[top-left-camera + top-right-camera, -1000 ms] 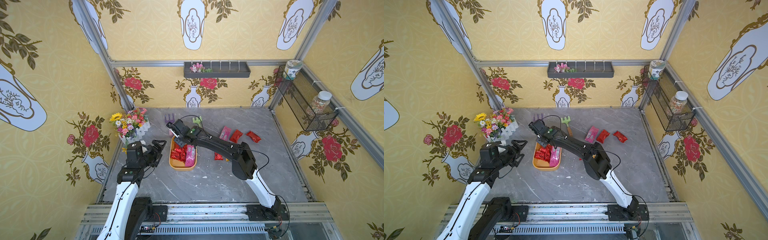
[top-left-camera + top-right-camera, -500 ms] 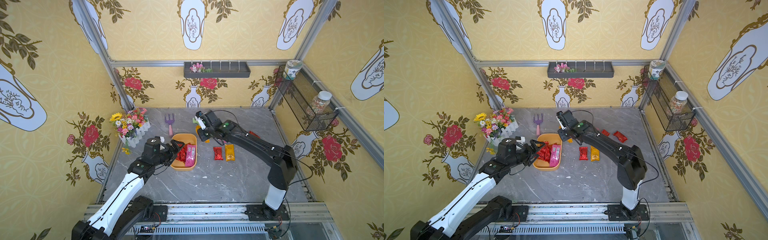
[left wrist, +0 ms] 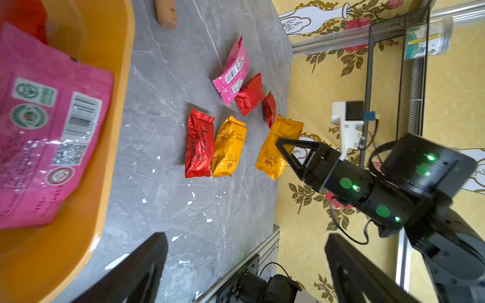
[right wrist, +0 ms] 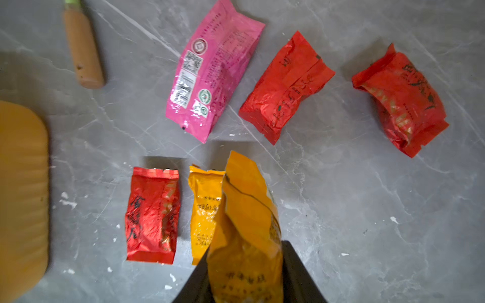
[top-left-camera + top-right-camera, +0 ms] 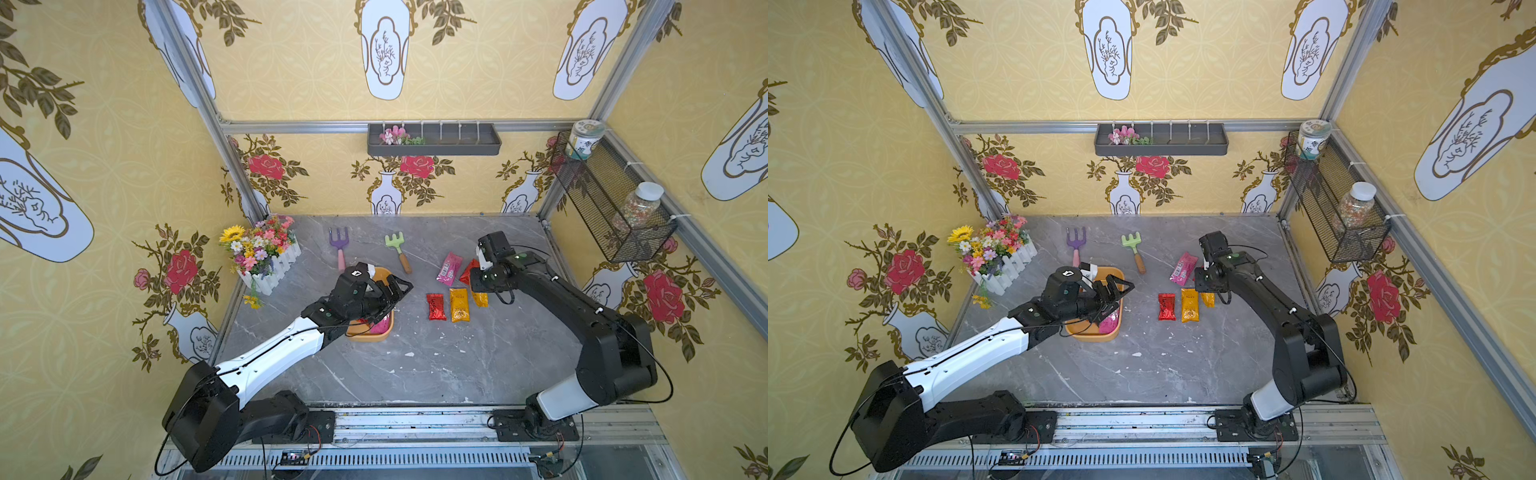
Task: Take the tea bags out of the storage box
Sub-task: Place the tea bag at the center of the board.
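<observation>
Your right gripper (image 4: 246, 251) clamps a golden-orange tea bag (image 4: 246, 210) lengthwise, free end pointing beyond the fingertips; your left gripper (image 5: 395, 291) gapes wide at the storage box (image 5: 370, 337)

Pink, maybe red sachets (image 3: 39, 126) in box (image 3: 105, 183)

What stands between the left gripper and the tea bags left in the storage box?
Nothing visible does. The left gripper hangs open over the storage box. The pink tea bag lies uncovered inside it, and a red tea bag shows beyond it.
</observation>
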`<state>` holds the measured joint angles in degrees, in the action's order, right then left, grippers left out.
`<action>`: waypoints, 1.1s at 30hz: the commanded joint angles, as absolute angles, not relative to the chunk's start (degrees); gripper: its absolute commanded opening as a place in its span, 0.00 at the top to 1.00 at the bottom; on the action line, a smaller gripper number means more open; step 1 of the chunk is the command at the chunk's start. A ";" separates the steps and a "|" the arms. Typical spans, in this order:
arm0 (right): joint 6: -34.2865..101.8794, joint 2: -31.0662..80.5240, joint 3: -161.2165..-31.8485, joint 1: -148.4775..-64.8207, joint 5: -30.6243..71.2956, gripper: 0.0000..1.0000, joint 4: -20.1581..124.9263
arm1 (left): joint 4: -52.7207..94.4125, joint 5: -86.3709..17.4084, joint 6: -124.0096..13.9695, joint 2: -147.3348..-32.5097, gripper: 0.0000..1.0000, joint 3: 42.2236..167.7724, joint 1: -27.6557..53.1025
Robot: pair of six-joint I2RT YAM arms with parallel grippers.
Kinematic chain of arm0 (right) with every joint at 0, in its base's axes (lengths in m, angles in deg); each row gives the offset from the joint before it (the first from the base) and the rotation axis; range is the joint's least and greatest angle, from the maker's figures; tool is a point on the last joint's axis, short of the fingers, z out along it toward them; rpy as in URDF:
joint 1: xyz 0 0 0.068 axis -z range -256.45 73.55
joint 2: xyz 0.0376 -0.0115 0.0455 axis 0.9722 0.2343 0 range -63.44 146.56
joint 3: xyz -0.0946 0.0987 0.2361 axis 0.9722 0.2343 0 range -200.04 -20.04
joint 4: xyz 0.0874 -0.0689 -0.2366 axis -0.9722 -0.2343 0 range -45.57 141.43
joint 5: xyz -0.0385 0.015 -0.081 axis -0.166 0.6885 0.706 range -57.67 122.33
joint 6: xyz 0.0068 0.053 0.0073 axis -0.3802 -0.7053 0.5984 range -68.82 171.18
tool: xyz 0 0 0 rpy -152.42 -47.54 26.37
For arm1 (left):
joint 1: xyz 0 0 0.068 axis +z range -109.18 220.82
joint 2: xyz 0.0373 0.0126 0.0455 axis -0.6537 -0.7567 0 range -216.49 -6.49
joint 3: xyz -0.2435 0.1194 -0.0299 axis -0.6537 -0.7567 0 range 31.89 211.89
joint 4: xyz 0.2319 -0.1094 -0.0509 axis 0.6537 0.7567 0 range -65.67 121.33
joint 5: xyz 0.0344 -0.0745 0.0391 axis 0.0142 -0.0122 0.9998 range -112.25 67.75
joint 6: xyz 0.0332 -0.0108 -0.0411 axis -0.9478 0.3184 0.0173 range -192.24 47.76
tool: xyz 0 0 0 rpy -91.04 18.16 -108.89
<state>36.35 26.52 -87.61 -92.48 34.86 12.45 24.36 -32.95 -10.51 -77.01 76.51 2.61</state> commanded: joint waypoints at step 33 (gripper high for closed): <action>32.62 21.71 -82.84 -82.60 32.06 0.27 12.90 | 48.34 -15.96 -24.25 -75.10 0.00 84.87 2.50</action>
<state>32.99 24.05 -81.84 -81.31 31.47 13.48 39.66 -22.70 -19.99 -74.44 84.06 2.50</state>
